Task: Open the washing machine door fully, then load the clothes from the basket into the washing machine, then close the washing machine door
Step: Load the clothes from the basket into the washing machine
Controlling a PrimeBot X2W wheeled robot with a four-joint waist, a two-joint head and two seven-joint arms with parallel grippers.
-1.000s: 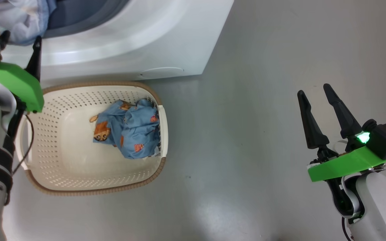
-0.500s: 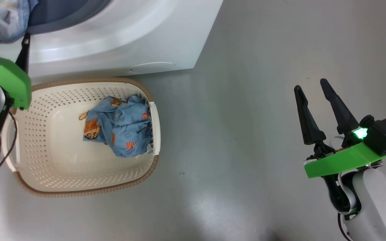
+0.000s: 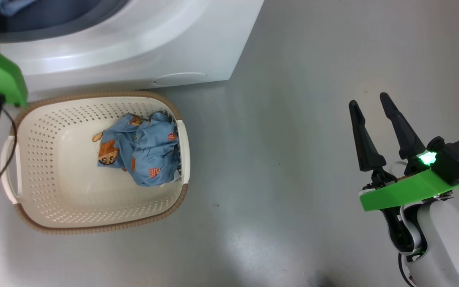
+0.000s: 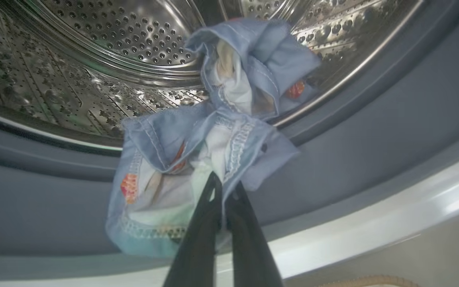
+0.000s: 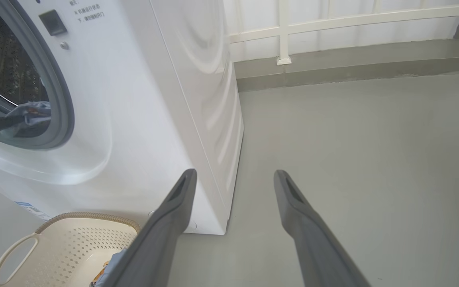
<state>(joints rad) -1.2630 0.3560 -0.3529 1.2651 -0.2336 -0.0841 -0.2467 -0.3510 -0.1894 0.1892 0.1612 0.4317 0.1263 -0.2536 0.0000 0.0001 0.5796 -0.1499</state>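
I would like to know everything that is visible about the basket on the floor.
The basket is a rectangular tub of cream-white plastic with rounded corners, perforated walls, a brown woven-look rim and a white handle at each short side. It stands upright on the grey floor, close before the washing machine. A crumpled bundle of light blue clothes lies inside, against its right wall.

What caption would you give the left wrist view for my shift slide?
Left gripper, shut, nosing blue printed clothes draped across the grey seal into the steel drum.
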